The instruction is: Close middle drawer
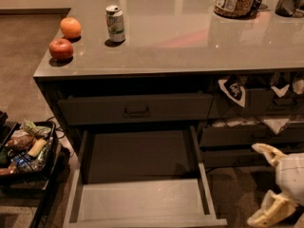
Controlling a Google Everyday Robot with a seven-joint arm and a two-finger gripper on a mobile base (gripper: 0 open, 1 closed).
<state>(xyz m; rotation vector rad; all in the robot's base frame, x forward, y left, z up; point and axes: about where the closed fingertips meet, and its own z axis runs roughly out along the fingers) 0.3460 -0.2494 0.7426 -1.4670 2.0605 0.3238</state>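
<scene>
Below the bench point(190, 44) top, the middle drawer point(142, 201) was found pulled far out, pale floor exposed, beneath a shut upper drawer point(135, 109). Low at the bench's right front, the tool point(255, 184) was noted clear of that drawer, fingers spread wide, nothing held. At the bench's left end, an apple point(61, 49), orange point(70, 27) and can point(115, 23) were recorded.

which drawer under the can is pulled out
The middle drawer, below the shut top drawer, pale floor exposed; the gripper sits open at its right.

Glossy grey countertop point(190, 37), matt middle drawer point(142, 201), pale plastic gripper point(255, 184) lower right.
</scene>
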